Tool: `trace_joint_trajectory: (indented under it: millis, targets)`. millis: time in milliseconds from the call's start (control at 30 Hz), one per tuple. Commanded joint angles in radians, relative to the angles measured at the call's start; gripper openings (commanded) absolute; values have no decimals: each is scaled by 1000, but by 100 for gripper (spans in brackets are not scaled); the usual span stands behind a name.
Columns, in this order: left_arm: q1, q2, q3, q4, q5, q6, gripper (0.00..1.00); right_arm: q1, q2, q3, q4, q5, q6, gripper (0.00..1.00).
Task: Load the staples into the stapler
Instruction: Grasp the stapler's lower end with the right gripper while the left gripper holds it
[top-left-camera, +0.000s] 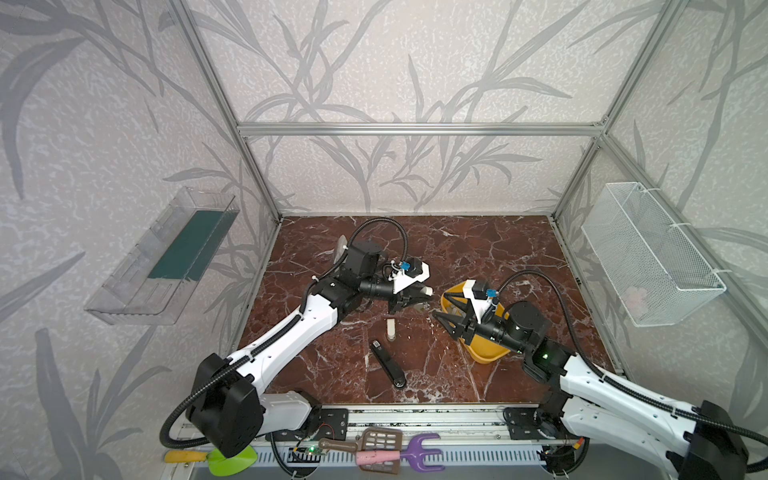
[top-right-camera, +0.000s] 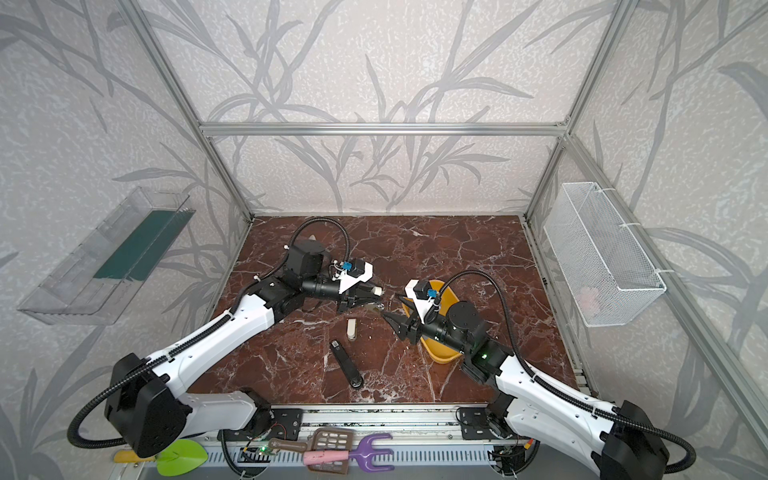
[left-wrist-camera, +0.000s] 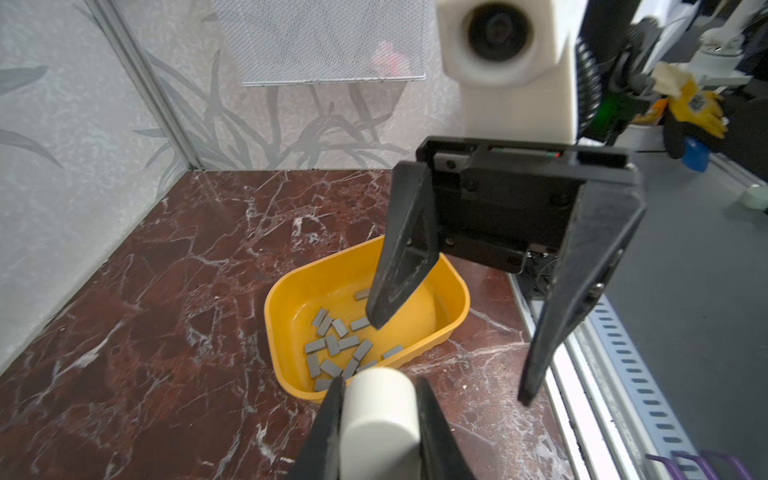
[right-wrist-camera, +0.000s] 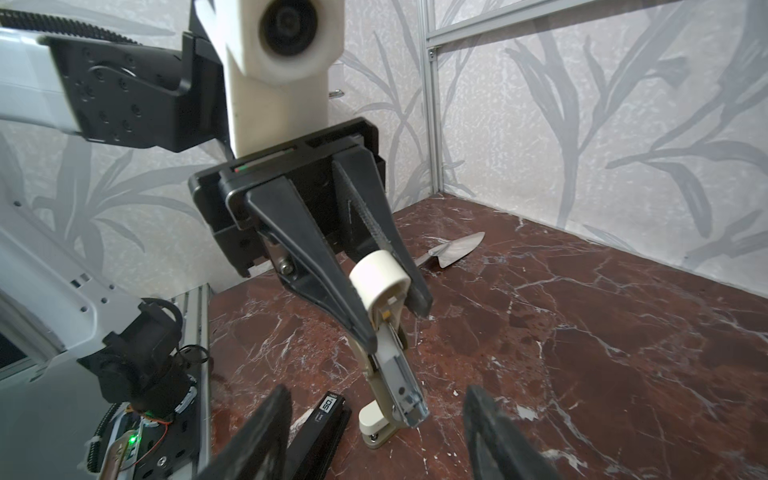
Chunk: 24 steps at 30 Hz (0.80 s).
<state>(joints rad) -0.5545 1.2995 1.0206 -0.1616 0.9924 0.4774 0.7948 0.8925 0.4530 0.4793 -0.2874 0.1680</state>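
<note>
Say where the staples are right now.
In the left wrist view, the staples lie loose inside the yellow tray, on the right of the table.

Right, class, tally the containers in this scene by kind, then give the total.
Clear plastic wall bin: 1
White mesh wall basket: 1
Yellow tray: 1
Total: 3

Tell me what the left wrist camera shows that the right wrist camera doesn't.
Only the left wrist view: the yellow tray holding the staples, and the wall basket. Only the right wrist view: the black stapler and a metal trowel. Both: the left gripper shut on a cream-white object, the open right gripper, and the marble table.
</note>
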Motion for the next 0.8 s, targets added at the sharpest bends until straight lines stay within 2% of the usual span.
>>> trace_joint_trajectory:
  millis: [0, 100, 300, 767]
  targets:
    - [1, -20, 11, 39, 132, -21, 0, 6, 12, -8, 79, -64, -11, 65]
    - [0, -29, 3, 54, 144, -29, 0, 6, 38, -15, 115, -101, -13, 64]
    - [-4, -26, 0, 88, 235, -54, 0, 13, 97, 8, 116, -133, -9, 61]
    - [-45, -13, -35, 186, 259, -118, 0, 20, 109, 29, 105, -144, 1, 48]
